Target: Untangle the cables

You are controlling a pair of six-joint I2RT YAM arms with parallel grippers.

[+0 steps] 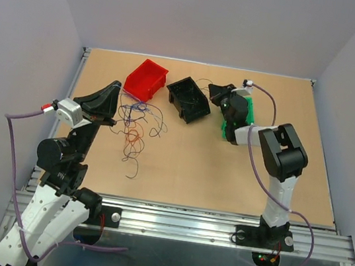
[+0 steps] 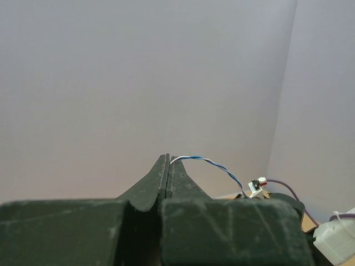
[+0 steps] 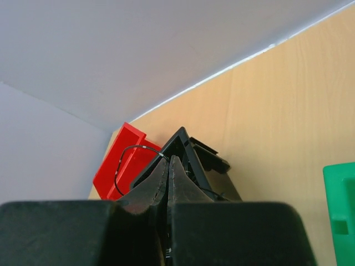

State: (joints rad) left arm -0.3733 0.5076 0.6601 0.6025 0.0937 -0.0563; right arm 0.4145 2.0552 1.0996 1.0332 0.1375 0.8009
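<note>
Cables [image 1: 135, 123] loose beside red bin [image 1: 147, 78], outside black bin [image 1: 189, 99]

Cables [image 1: 136, 121] on table [image 1: 224, 180], before leftmost bin [image 1: 147, 79]; middle bin [image 1: 189, 99] right of it; third bin [image 1: 251, 110] farthest right.

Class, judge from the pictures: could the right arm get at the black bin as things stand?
Probably yes: the right hand is close by the black bin with nothing between them, though it is shut on a black wire.

green bin [image 1: 251, 111] was mostly hidden behind right arm [image 1: 284, 156] | black bin [image 3: 204, 158] sat partly behind right claw [image 3: 168, 159] | cables [image 1: 135, 123]: single strands were too thin to separate
</note>
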